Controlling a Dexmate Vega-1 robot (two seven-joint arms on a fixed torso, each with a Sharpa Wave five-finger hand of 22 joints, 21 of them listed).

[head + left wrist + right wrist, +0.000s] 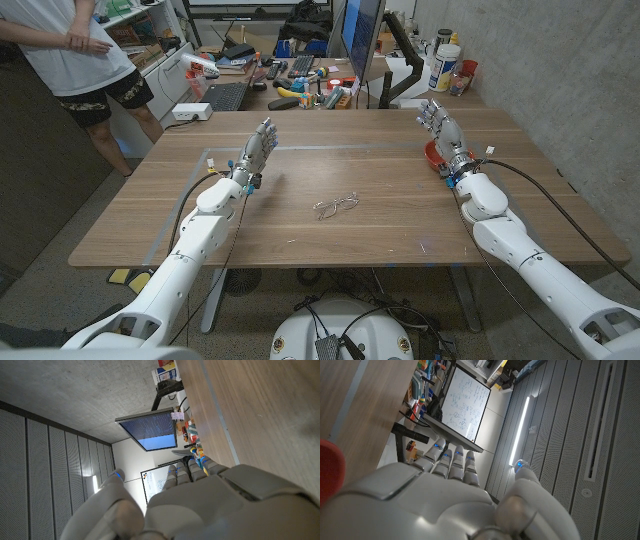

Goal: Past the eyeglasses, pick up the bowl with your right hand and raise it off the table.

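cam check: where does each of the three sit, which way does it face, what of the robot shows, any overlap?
Head view: on the robot's head, looking down at the table; both arms, left hand, right hand.
Left wrist view: behind the left hand, facing the monitor.
Right wrist view: behind the right hand, red bowl beside it.
Shared: bowl, monitor.

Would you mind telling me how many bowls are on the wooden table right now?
1. A red bowl sits near the table's right side, just left of the right hand, which partly covers it. The hand may hide part of it; no other bowl is visible.
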